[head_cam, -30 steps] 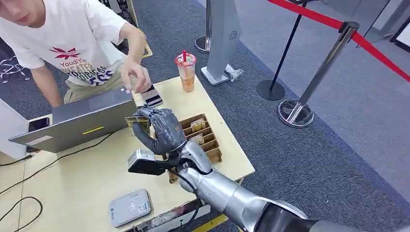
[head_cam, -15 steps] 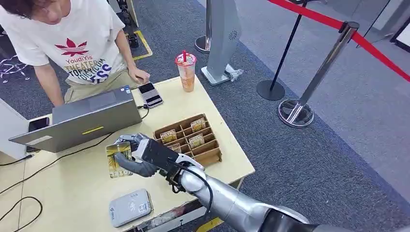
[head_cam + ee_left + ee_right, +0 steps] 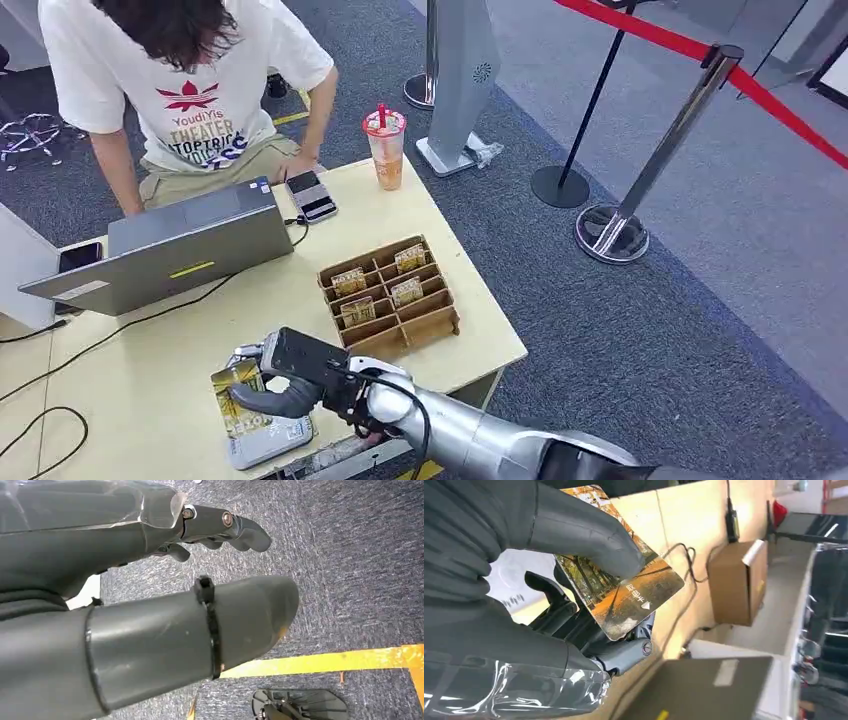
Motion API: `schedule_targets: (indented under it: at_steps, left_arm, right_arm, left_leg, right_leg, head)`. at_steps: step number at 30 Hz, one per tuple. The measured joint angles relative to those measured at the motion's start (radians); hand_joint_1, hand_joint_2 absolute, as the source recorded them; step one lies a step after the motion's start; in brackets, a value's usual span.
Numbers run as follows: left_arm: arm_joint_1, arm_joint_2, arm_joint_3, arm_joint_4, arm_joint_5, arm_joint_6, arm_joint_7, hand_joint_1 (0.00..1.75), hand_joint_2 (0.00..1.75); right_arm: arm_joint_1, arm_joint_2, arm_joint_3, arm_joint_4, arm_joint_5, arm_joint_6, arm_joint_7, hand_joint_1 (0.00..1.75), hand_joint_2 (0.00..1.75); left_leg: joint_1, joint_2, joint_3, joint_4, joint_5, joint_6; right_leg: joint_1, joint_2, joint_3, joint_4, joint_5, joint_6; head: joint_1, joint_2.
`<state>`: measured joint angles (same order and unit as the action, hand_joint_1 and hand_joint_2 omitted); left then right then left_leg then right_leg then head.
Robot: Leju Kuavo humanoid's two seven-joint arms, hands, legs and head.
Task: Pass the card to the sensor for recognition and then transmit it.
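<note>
The tabletop (image 3: 150, 350) carries a laptop (image 3: 170, 250) at ten o'clock and a wooden card tray (image 3: 395, 295) near centre. At six o'clock the grey sensor (image 3: 275, 440) lies by the near edge. The right hand (image 3: 280, 385) pinches the card (image 3: 235, 395) between thumb and fingers, directly over the sensor. The left hand (image 3: 150, 580) hangs over carpet, fingers loosely apart, holding nothing. The likely risk is a tilted card: if the thin pinch loosens, it could slide off.
</note>
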<state>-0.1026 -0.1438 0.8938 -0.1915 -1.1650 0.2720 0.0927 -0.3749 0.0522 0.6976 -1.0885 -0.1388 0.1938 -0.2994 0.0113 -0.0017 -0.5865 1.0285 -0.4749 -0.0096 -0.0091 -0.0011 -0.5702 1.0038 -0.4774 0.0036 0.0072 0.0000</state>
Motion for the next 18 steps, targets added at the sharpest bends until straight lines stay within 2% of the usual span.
schedule_targets:
  at_steps: [9, 18]
  left_arm:
    - [-0.001, 0.0, 0.0, 0.0, 0.005, 0.001, 0.007, 0.0, 0.0]
    - [0.001, 0.0, 0.0, 0.0, 0.009, 0.003, 0.003, 0.0, 0.0]
  right_arm:
    - [-0.025, 0.027, 0.043, 0.142, -0.028, -0.019, -0.003, 1.75, 1.75]
    - [-0.069, 0.059, 0.052, 0.267, -0.045, -0.052, -0.009, 1.75, 1.75]
  left_leg:
    - [0.0, 0.0, 0.0, 0.0, 0.0, 0.0]
    - [0.0, 0.0, 0.0, 0.0, 0.0, 0.0]
  right_leg:
    - [0.0, 0.0, 0.0, 0.0, 0.0, 0.0]
    - [0.0, 0.0, 0.0, 0.0, 0.0, 0.0]
  head:
    - [0.0, 0.0]
    - [0.0, 0.0]
